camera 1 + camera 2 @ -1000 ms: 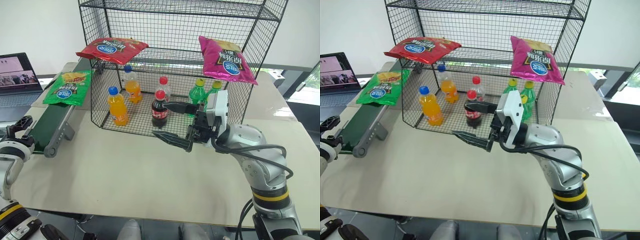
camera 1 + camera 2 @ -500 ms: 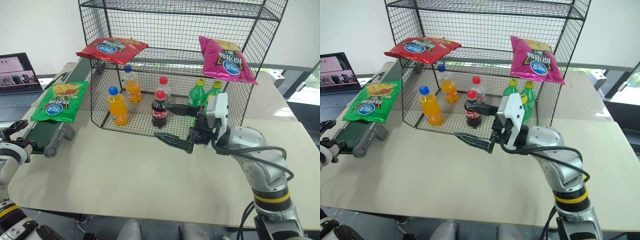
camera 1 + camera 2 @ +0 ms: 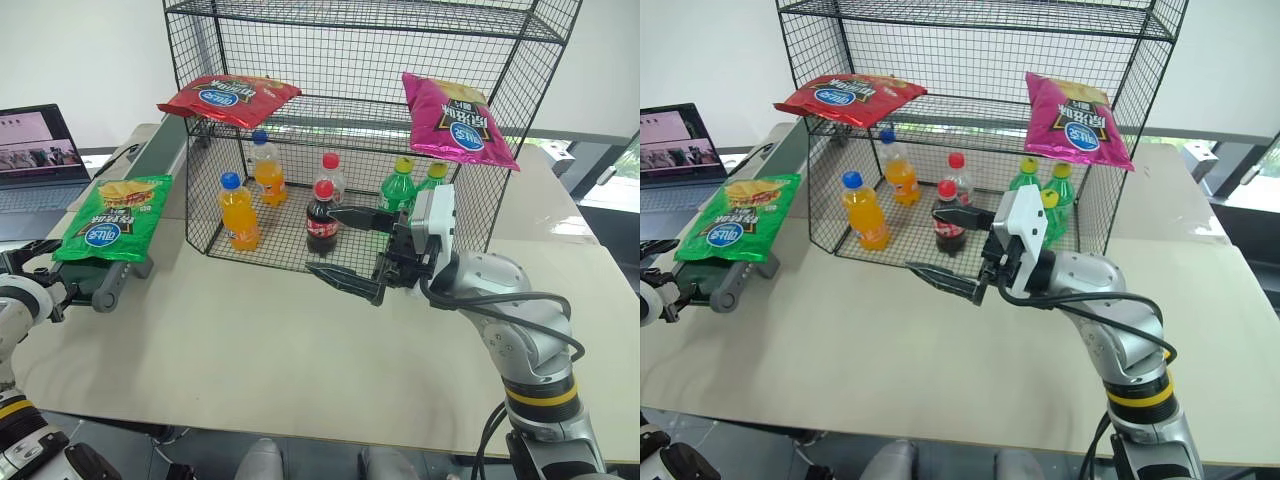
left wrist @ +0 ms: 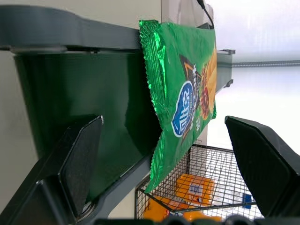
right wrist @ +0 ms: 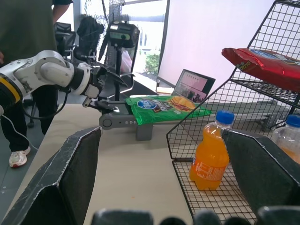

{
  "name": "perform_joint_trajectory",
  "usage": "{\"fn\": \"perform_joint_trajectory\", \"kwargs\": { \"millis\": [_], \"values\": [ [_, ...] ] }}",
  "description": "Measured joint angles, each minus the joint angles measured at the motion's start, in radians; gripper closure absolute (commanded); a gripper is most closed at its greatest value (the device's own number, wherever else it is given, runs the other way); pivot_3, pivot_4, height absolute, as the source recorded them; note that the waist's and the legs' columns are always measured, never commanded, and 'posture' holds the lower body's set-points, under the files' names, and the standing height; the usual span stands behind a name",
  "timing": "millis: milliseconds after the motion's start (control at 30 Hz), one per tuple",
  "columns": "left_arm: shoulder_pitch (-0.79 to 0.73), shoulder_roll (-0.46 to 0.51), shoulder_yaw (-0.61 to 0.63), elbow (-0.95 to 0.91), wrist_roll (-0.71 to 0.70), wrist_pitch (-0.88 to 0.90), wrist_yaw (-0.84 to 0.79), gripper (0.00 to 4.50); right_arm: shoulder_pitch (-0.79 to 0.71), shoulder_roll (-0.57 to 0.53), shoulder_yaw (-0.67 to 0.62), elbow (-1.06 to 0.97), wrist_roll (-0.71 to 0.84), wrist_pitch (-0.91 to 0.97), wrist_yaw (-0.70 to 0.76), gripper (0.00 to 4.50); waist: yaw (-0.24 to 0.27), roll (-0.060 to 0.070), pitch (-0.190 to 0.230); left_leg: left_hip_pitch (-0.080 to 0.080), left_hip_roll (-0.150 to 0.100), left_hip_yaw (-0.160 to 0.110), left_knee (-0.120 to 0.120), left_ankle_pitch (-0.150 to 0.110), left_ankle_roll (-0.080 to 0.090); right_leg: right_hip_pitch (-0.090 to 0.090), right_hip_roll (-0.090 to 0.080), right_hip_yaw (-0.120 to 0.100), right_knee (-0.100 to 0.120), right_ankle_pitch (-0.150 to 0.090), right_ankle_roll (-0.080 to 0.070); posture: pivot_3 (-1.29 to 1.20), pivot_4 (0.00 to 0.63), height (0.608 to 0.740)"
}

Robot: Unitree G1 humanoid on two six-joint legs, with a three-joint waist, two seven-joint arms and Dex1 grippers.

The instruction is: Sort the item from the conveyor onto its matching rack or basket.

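Green bag (image 3: 113, 218): lies at the near end of the conveyor (image 3: 107, 283), overhanging its edge toward the rack (image 3: 360, 110). A second ago it lay farther up the belt, level with the rack's front corner.

Left gripper (image 3: 40, 268): jaws spread wide, empty, just off the conveyor's rounded end. The left wrist view shows the bag (image 4: 185, 89) between and beyond the fingers, untouched.

Right gripper (image 3: 345, 245): jaws apart, empty, in front of the rack's lowest shelf near the cola bottle (image 3: 321, 217); unmoved since earlier.

The right wrist view adds a person (image 5: 35, 42) standing behind the left arm.

Rack contents: red bag (image 3: 228, 98), pink bag (image 3: 456, 120), orange bottles (image 3: 236, 211), green bottles (image 3: 398, 187).
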Motion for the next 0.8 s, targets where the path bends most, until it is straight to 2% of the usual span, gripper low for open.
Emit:
{"fn": "perform_joint_trajectory", "kwargs": {
  "millis": [800],
  "values": [
    [-0.022,0.003,-0.048,0.020,-0.022,-0.016,-0.038,0.04,0.008,-0.004,0.000,-0.023,-0.007,0.000,-0.019,0.00,0.007,0.001,0.000,-0.001,0.000,0.000,0.000,0.001,-0.001,-0.001,0.000,0.000,-0.001,0.000,0.000,0.00,0.150,0.740]
  ]
}}
